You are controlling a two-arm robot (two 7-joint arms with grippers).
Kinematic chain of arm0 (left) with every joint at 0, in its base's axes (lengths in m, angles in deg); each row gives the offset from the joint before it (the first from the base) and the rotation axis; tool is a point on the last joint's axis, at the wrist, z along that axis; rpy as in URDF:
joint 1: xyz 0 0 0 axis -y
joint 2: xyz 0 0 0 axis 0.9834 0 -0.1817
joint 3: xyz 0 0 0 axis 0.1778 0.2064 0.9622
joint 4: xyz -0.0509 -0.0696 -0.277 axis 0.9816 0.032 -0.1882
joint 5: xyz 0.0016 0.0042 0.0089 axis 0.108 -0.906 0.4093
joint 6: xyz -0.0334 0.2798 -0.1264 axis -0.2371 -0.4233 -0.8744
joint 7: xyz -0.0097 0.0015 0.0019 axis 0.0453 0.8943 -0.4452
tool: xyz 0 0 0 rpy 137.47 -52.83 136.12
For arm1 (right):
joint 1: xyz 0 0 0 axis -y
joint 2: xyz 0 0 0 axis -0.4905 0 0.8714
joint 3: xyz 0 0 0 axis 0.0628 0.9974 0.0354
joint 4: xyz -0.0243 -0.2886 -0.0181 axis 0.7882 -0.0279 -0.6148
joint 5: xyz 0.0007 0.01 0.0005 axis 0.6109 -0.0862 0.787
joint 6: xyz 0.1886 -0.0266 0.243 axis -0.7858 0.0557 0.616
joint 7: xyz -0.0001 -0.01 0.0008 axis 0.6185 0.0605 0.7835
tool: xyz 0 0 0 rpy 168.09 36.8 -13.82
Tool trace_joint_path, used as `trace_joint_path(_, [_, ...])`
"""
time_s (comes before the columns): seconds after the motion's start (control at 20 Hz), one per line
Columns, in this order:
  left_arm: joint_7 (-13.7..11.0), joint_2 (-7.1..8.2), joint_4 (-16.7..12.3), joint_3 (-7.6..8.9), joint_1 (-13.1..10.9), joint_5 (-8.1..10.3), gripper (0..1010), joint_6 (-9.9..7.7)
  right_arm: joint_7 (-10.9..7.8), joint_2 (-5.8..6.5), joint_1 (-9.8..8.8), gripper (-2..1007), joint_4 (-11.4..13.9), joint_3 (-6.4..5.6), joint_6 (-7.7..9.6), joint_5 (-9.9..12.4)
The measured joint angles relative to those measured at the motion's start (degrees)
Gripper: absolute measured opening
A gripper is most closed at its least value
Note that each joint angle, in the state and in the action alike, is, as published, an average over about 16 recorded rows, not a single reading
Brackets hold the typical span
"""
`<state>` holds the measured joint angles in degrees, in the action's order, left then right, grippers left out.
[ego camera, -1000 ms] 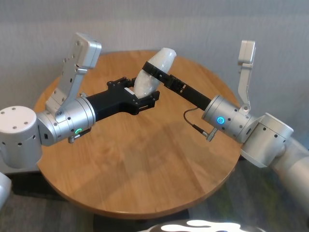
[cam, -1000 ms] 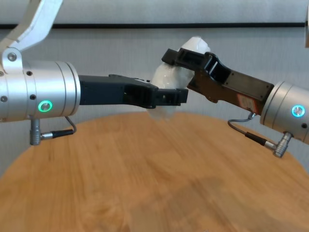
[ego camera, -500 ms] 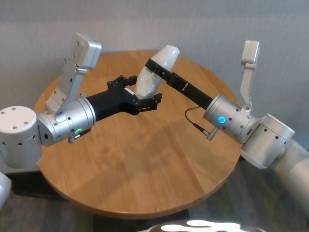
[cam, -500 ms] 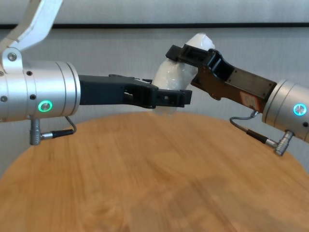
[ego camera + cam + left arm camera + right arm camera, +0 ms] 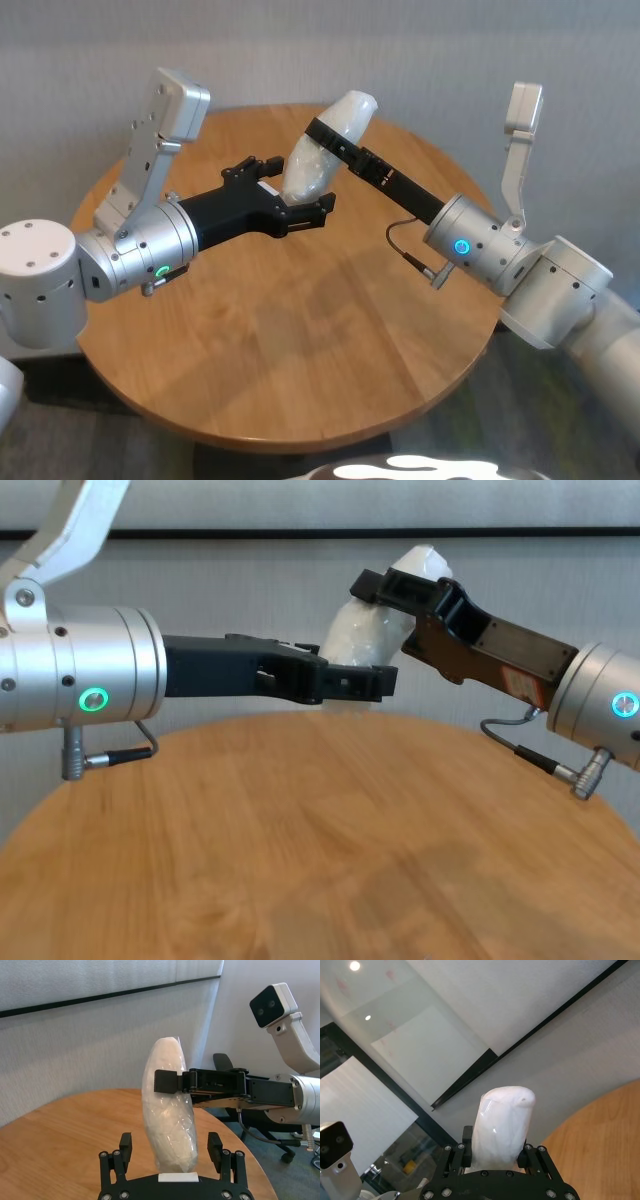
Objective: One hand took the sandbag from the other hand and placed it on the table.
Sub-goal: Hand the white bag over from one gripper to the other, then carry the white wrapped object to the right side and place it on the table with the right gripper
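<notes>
The sandbag (image 5: 318, 160), a white lumpy pouch in clear film, hangs upright above the round wooden table (image 5: 300, 330). My right gripper (image 5: 327, 136), on the blue-ringed wrist, is shut on its upper part, as the chest view (image 5: 388, 584) and right wrist view (image 5: 495, 1150) show. My left gripper (image 5: 292, 190), on the green-ringed wrist, is open around the bag's lower end. In the left wrist view the bag (image 5: 167, 1120) stands between its fingers (image 5: 125, 1143) with a gap on each side. The bag's lower end is above the tabletop (image 5: 300, 860).
Both arms reach in over the far half of the table, left from the left, right from the right. A grey wall stands behind. An office chair (image 5: 226, 1064) and floor lie beyond the table's far right edge.
My right gripper has raised the sandbag a little, up and away from the left gripper. The left arm has stayed in place, its fingers slightly wider apart.
</notes>
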<state>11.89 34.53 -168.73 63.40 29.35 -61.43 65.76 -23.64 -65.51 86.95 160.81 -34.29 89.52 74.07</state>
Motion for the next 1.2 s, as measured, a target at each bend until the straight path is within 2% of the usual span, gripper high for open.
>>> trace_joint_path(0.4, [-1.31,1.24,0.06,-0.66,0.64,0.96,1000,0.82,0.38,0.12,-0.12,473,0.16,-0.10,-0.43,-0.10])
trace_joint_path(0.8, [-3.81,3.69,0.29,-0.89,1.59,3.35,1000,1.37,0.81,0.06,-0.34,473,0.31,-0.45,-0.84,-0.14])
trace_joint_path(1.0, [-4.43,4.95,0.38,-0.29,1.63,5.01,1000,1.78,0.94,-0.03,-0.46,473,0.37,-0.68,-1.07,-0.10])
trace_joint_path(1.2, [-3.15,5.56,0.19,1.01,0.92,6.72,1000,2.59,0.97,-0.12,-0.59,473,0.42,-0.89,-1.26,-0.03])
